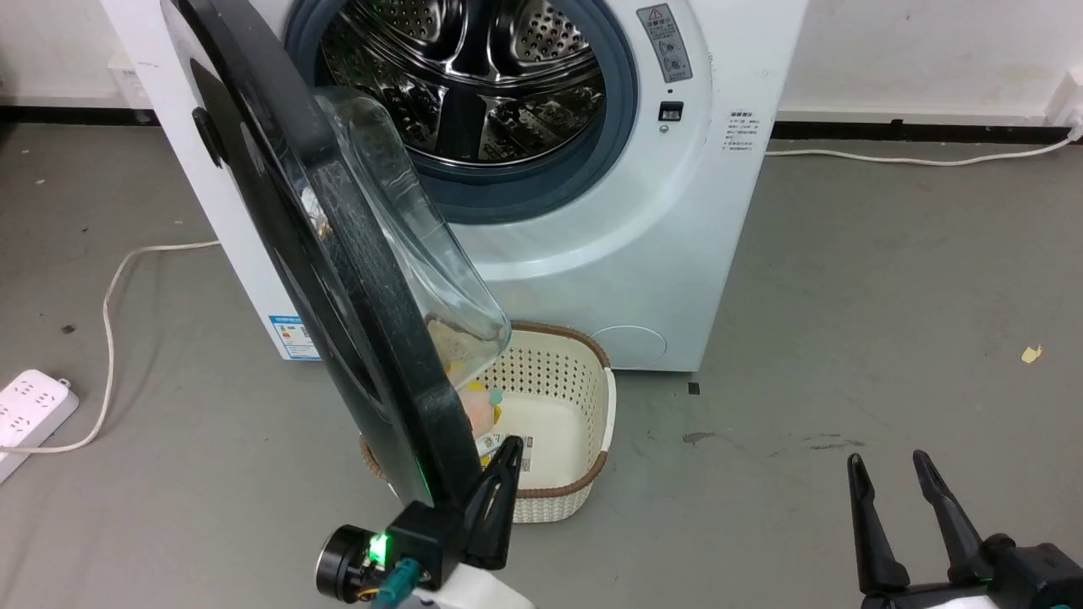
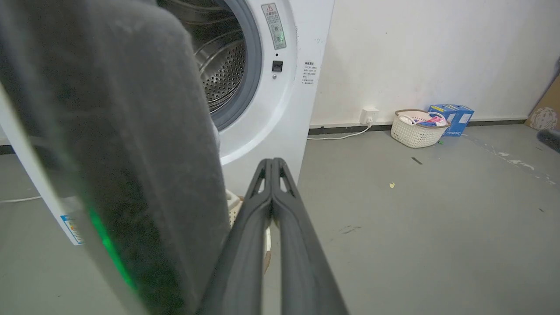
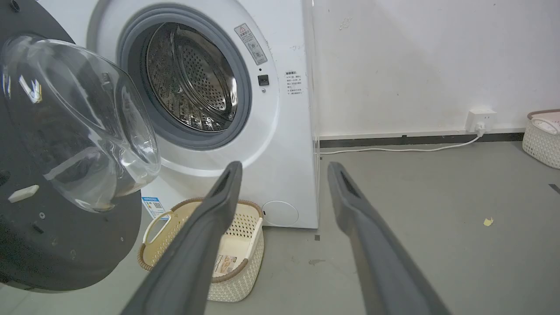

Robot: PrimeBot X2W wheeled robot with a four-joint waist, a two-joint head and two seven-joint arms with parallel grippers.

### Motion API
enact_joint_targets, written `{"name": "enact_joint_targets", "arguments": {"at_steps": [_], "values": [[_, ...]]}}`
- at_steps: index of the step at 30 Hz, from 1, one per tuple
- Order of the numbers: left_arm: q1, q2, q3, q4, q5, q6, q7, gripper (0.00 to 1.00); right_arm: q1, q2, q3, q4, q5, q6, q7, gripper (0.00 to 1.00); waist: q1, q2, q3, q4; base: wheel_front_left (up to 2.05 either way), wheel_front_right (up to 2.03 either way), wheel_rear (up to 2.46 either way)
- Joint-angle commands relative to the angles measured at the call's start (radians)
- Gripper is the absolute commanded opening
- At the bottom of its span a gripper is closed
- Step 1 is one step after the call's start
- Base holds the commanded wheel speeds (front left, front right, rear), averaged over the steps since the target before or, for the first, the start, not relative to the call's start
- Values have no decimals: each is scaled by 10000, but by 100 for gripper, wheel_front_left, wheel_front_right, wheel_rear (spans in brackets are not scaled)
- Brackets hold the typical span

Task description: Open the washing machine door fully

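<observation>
The washing machine [image 1: 677,211] stands white against the wall, its steel drum [image 1: 474,76] exposed. The washing machine door [image 1: 279,211] is swung out towards me about halfway, edge-on in the head view, with the glass bowl [image 1: 406,220] facing right. My left gripper [image 1: 512,444] is shut with nothing between its fingers, lying against the inner side of the door's lower rim. In the left wrist view the closed left gripper [image 2: 272,162] has the door [image 2: 131,131] just to its left. My right gripper [image 1: 888,461] hangs open at the lower right, apart from the door [image 3: 65,245].
A cream perforated basket [image 1: 558,406] sits on the floor under the door, in front of the machine. A white power strip [image 1: 30,406] and its cable lie at the left. A second basket [image 2: 415,127] and a blue box [image 2: 453,118] stand by the far wall.
</observation>
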Motion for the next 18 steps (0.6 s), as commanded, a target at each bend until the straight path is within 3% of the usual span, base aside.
{"name": "enact_joint_targets", "arguments": {"at_steps": [1,9,18], "values": [[-172,21,72,126,-102,58,-47,0,-128,41,5,10,51,10,-43,100,-1,-1,16,26,0,0,0],[-68,21,532,186,-141,81,-53,0,48,41,48,102,32,10,-43,100,-1,-1,-231,612,0,0,0],[426,20,645,-40,-48,-80,-54,0,238,41,102,143,67,10,-43,100,-1,-1,-583,2053,0,0,0]]}}
